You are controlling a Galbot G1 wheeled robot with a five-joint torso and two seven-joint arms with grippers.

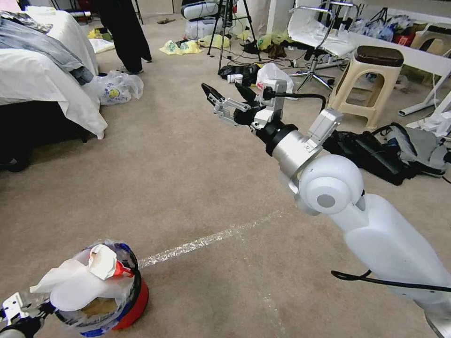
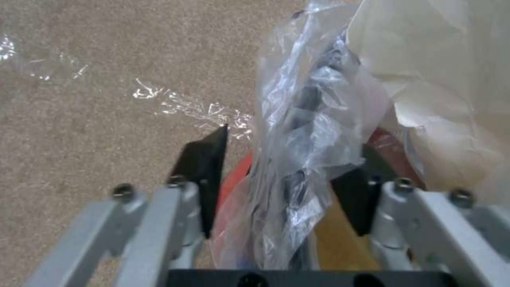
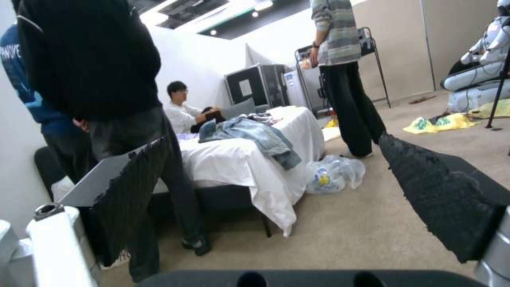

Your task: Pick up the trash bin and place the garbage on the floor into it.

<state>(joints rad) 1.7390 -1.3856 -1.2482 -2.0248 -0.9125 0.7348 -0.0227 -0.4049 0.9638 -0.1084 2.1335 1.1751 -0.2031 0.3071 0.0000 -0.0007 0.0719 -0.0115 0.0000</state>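
Observation:
The trash bin (image 1: 134, 300), red and lined with a crinkled clear bag, is at the lower left of the head view, standing on the floor (image 1: 178, 178). Garbage lies inside it: white flat pieces (image 1: 77, 284) and a white wrapper with a red tip (image 1: 105, 263). My left gripper (image 1: 19, 314) is half open around the bin's near rim. In the left wrist view, the black pads (image 2: 204, 171) sit either side of the red rim (image 2: 234, 187) and the bag (image 2: 308, 119). My right gripper (image 1: 225, 94) is stretched forward in the air, open and holding nothing; its fingers (image 3: 436, 199) frame the room.
A tape line (image 1: 202, 241) crosses the carpet beside the bin. A bed with white sheets (image 1: 42, 80) stands at the left with a plastic bag (image 1: 115, 87) by it. On the right are a beige stool (image 1: 371, 80) and a heap of black clothes (image 1: 371, 152). A tripod (image 1: 225, 37) stands behind.

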